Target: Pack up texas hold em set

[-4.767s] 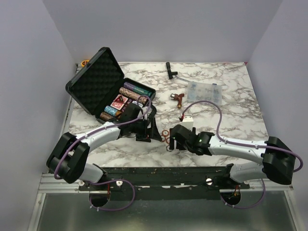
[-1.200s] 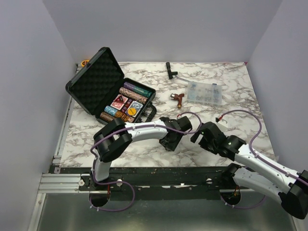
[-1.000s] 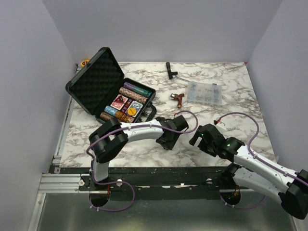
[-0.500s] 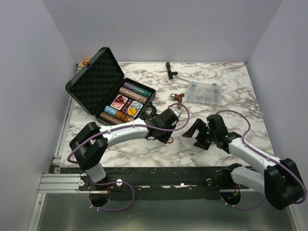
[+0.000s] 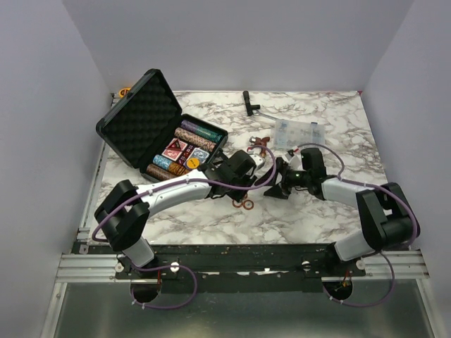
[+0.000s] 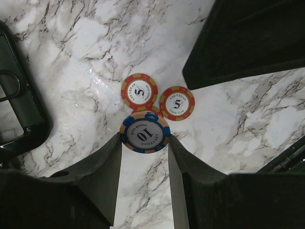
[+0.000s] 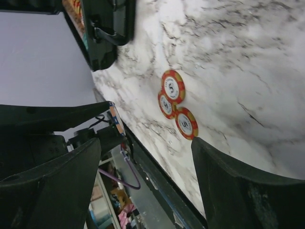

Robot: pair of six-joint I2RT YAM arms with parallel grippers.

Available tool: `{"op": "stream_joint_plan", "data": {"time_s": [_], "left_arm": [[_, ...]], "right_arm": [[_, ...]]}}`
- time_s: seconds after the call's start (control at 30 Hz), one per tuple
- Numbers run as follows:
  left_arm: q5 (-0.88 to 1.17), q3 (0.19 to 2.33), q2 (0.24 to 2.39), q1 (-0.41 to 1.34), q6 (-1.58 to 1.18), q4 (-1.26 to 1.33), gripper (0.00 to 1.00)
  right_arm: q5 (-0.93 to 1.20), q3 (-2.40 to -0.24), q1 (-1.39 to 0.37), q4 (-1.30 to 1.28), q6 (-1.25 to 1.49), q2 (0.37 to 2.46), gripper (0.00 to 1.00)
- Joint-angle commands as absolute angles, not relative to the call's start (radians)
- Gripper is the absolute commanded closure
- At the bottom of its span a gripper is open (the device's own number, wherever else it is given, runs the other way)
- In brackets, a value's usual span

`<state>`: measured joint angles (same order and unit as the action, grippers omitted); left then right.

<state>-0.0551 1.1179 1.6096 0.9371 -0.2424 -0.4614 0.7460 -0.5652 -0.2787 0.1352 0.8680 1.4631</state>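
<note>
One blue 10 chip (image 6: 145, 133) is clenched by its edges in the left end effector (image 6: 145, 139). Red 5 chips (image 6: 139, 90) lie flat on the marble surface (image 6: 71, 57) at its 12 o'clock. The right end effector (image 7: 145, 141), at 3 o'clock, is released, fingers spread wide. The open black briefcase (image 5: 141, 120) sits at 10 o'clock, with chip rows (image 5: 189, 141) inside.

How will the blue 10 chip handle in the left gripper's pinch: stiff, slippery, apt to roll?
Probably rigid: the blue 10 chip shows no bend in the left gripper. It is pinched only at its rim, so it may pivot or slip. Dropped on edge, it would likely roll across the marble table.
</note>
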Motion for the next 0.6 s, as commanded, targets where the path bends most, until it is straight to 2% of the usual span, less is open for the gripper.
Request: {"op": "stream_joint_plan", "data": {"time_s": [0.0,0.57], "left_arm": [[-0.017,1.146,1.587,0.924,-0.181,-0.426,0.90],[-0.014,1.237,1.654,0.923,-0.156,-0.480,0.93]], "right_arm": [[0.946,-0.599,-0.281,0.385,0.935,1.567,0.21],[0.950,-0.707,-0.363,0.314,0.883,1.692,0.42]]}}
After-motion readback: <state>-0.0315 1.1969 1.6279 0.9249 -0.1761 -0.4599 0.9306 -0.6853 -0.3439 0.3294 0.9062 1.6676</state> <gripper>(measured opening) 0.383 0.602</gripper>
